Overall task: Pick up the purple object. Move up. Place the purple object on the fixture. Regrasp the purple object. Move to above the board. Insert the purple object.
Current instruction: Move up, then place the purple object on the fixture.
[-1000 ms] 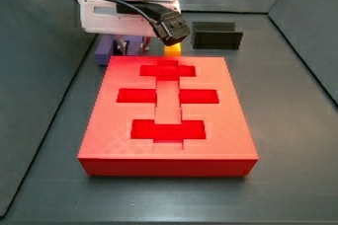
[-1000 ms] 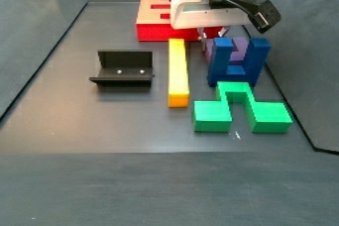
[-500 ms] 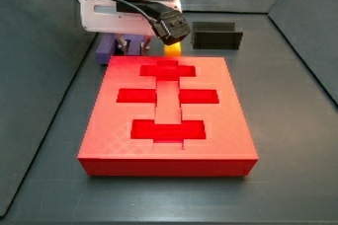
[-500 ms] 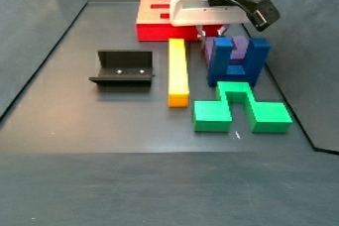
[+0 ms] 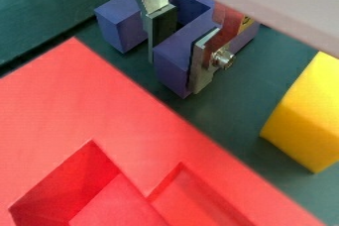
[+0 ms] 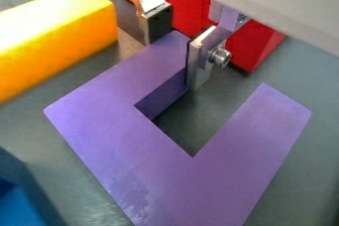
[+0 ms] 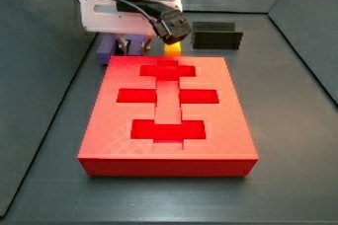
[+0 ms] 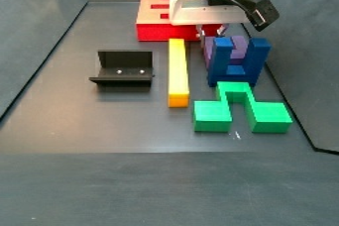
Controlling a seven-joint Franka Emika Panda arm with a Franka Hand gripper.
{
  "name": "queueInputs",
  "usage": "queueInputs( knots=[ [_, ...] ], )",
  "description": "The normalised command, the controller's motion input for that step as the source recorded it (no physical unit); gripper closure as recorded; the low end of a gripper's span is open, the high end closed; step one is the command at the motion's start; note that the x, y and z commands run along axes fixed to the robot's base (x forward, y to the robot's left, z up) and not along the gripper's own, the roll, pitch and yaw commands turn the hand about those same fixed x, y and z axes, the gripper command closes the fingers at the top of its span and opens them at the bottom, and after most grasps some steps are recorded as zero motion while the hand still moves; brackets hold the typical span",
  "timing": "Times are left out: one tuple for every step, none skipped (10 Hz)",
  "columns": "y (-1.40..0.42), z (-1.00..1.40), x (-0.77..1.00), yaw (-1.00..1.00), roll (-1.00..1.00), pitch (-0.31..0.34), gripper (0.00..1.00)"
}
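The purple object (image 6: 119, 136) lies flat on the dark floor beside the board's far edge, its two prongs pointing toward the board (image 7: 165, 111). My gripper (image 6: 177, 56) is down on one prong near its tip. One silver finger stands in the U's slot, the other on the prong's outer side, and both pads press its walls in both wrist views, as at the gripper (image 5: 181, 59). In a side view the purple object (image 8: 211, 45) sits low under the gripper (image 8: 212, 36). The fixture (image 8: 122, 68) stands apart, bare.
A yellow bar (image 8: 177, 71) lies just beside the purple object. A dark blue U-shaped block (image 8: 247, 56) stands on its other side, with a green block (image 8: 241, 109) beyond that. Dark walls enclose the floor.
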Motion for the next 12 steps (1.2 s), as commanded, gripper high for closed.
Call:
queueInputs(
  knots=[
    [0.0, 0.83, 0.0, 0.0, 0.0, 0.0, 1.0],
    [0.07, 0.84, 0.05, -0.01, 0.01, -0.014, 1.0],
    [0.06, 0.57, -0.01, -0.01, -0.03, 0.041, 1.0],
    [0.03, 0.28, 0.01, -0.01, -0.08, 0.031, 1.0],
    [0.0, 0.0, -0.02, 0.0, 0.0, -0.04, 1.0],
    [0.0, 0.08, -0.09, 0.0, 0.0, 0.0, 1.0],
    [0.0, 0.62, 0.29, 0.04, -0.08, 0.274, 1.0],
    [-0.06, 0.86, 0.37, 0.04, -0.4, 0.094, 1.0],
    [-0.03, 0.89, 0.44, 0.0, -0.63, 0.0, 1.0],
    [0.0, 0.7, 0.51, -0.05, -0.82, 0.0, 1.0],
    [0.01, 0.58, 0.67, -0.11, -0.89, 0.006, 1.0],
    [0.06, 0.38, 0.67, -0.15, -1.0, 0.0, 1.0]
  ],
)
